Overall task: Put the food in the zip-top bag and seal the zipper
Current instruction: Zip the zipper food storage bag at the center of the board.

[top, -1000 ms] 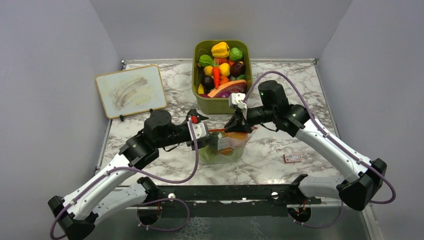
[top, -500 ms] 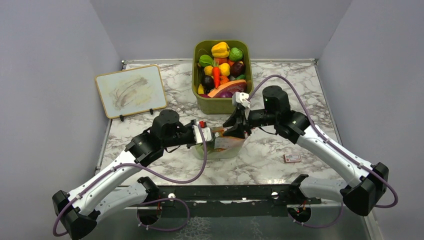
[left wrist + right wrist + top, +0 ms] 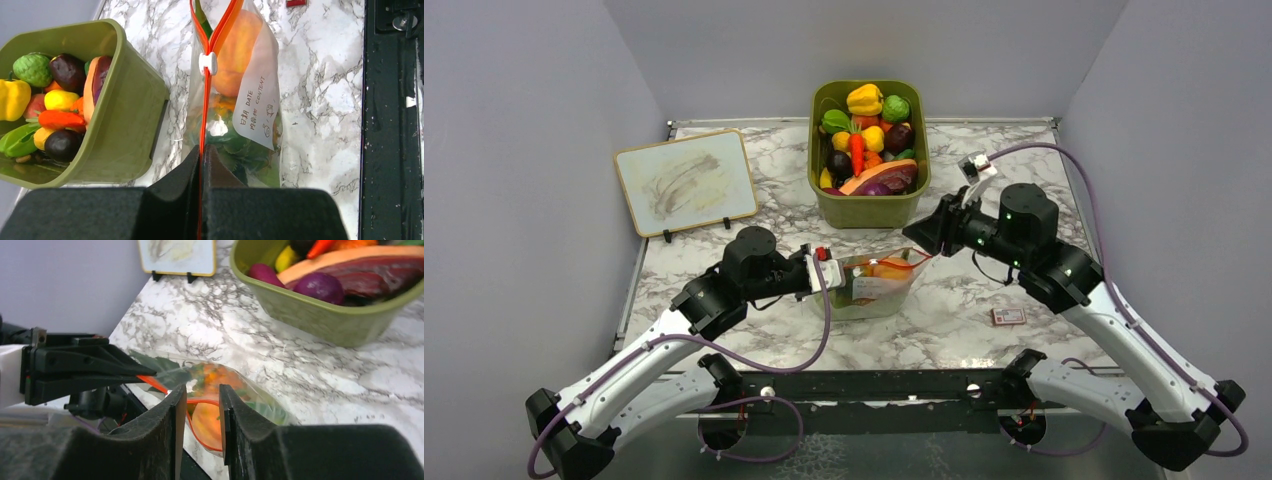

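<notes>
On the marble table (image 3: pixel 984 290), in front of the olive-green bin (image 3: pixel 869 208), the zip-top bag (image 3: pixel 871 292) lies between the two arms with its mouth edge turned up. The food is already inside it: an orange-peach fruit (image 3: pixel 239 50) near the far end, and green leafy pieces (image 3: pixel 240 150) under the label.

The left gripper (image 3: pixel 201 155) is clamped on the near end of the zipper (image 3: pixel 204 105). I think this hold keeps the strip tight and straight, so that the bag does not slide when somebody pulls along it. The right gripper (image 3: pixel 202 389) hangs near the other end of the bag, its fingers a little parted and with nothing between them.

The white slider (image 3: pixel 207 63) sits about halfway. From the left gripper up to it the strip is joined; beyond it the two sides spread apart, so the sealing is not yet finished.
</notes>
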`<state>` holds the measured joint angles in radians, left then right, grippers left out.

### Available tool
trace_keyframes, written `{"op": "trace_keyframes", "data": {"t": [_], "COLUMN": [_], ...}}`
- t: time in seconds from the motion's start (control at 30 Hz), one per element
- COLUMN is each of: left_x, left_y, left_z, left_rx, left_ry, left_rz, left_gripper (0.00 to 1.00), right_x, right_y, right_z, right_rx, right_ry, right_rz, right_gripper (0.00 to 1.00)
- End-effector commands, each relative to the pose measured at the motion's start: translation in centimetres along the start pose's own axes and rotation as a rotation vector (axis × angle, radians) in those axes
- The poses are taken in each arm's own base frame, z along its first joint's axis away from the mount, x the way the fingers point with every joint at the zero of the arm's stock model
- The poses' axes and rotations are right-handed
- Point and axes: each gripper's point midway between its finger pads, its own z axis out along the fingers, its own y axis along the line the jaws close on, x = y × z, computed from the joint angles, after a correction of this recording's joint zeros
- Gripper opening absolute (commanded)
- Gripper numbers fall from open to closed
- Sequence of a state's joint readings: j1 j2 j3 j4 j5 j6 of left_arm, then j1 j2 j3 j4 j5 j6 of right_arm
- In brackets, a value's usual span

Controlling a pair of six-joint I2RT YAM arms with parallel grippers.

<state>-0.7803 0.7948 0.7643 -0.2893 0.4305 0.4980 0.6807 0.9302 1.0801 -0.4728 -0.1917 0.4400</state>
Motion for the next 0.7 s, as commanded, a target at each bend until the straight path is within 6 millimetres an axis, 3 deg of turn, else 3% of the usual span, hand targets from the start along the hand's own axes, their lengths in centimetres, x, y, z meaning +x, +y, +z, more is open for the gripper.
{"op": "trace_keyframes", "data": {"t": [0.0, 0.23, 0.37, 0.67], "left_x": [-2.9, -3.2, -4.0, -5.3], "left_y": [0.4, 0.6, 0.9, 1.4], "left_z": [-0.1, -0.2, -0.4, -0.4], "left_rx": [-0.013, -0.019, -0.035, -0.042], "left_ry": [-0.117, -0.128, -0.151, -0.187], "left_rz": [0.008, -0.007, -0.015, -0.026], "left_gripper": [0.0, 0.0, 0.0, 0.0], "right_x": [0.4, 2.1, 2.8, 3.7], "right_y": [-2.6, -3.0, -2.3, -0.8], "right_z": [-1.3, -1.5, -1.2, -0.5], "right_rx": [0.163, 0.181, 0.134, 0.034], "right_ry": [-0.013, 0.041, 0.071, 0.106], "right_rz": [0.079, 0.102, 0.103, 0.113], "right_gripper": [0.27, 0.29, 0.28, 0.11]}}
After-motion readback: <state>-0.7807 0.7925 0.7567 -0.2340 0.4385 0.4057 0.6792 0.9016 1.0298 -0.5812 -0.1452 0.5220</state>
